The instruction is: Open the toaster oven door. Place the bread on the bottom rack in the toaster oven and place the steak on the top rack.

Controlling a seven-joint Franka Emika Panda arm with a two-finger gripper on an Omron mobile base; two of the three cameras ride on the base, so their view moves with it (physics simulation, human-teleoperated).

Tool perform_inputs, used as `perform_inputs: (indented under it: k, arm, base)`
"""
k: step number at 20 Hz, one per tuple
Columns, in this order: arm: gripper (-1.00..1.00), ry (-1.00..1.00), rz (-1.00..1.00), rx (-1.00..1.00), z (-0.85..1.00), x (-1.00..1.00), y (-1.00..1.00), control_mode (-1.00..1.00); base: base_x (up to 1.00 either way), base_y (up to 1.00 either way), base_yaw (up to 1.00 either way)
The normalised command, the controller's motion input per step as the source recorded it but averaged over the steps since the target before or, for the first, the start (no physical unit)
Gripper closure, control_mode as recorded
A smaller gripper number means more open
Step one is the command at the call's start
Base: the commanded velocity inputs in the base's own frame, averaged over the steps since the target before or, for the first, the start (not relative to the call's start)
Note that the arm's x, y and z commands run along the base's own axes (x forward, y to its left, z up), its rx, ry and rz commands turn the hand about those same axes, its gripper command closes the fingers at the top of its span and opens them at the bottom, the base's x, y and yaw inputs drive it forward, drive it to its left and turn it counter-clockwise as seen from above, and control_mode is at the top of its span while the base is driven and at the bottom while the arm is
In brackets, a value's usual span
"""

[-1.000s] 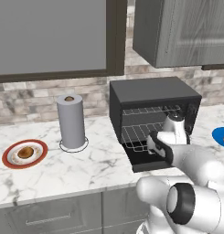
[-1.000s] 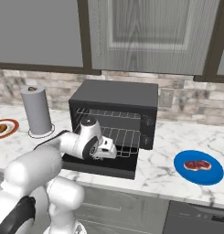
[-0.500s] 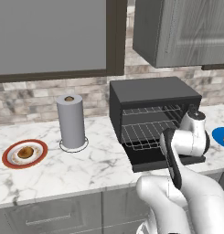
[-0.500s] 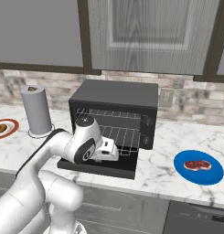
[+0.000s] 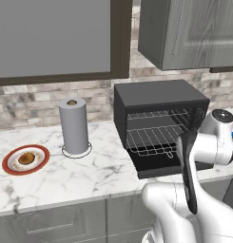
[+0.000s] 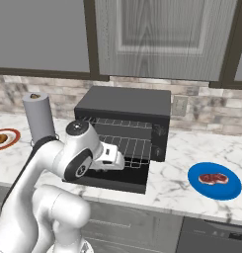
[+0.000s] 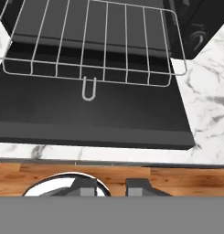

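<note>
The black toaster oven [image 5: 158, 102] [image 6: 123, 106] stands on the counter with its door [image 5: 161, 167] [image 6: 105, 181] [image 7: 93, 121] folded down flat. The bottom rack [image 7: 88, 43] [image 5: 151, 141] is slid partly out over the door, its small loop handle [image 7: 88, 89] toward me. Above it sits the top rack [image 5: 158, 116]. My gripper [image 6: 117, 163] [image 7: 111, 187] hovers over the door's front edge, open and holding nothing. The bread [image 5: 26, 158] lies on a red-rimmed plate [image 5: 8, 167] far left. On a blue plate [image 6: 231, 190] to the oven's right lies the steak [image 6: 213, 177].
A paper-towel roll [image 5: 74, 124] [image 6: 39, 116] stands left of the oven. Wall cabinets [image 5: 184, 28] hang above. My arm's elbow [image 5: 218, 142] stands in front of the oven's right side. The roll stands between the red-rimmed plate and the oven.
My arm's elbow has swung up and to the right. The hand has stayed in front of the open oven, and the jaws are open.
</note>
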Motion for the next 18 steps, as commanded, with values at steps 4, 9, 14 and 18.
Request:
perform_inputs:
  k: [4, 9, 14, 18]
  arm:
    - [-1.00, 0.00, 0.00, 0.00, 0.02, -0.01, 0.00, -1.00]
    - [-1.00, 0.00, 0.00, 0.00, 0.00, 0.00, -0.01, -1.00]
    - [-1.00, 0.00, 0.00, 0.00, 0.00, 0.00, 0.00, -1.00]
    - [-1.00, 0.00, 0.00, 0.00, 0.00, -0.02, 0.08, -1.00]
  base:
    - [0.00, 0.00, 0.00]
    - [0.00, 0.00, 0.00]
    - [0.00, 0.00, 0.00]
    - [0.00, 0.00, 0.00]
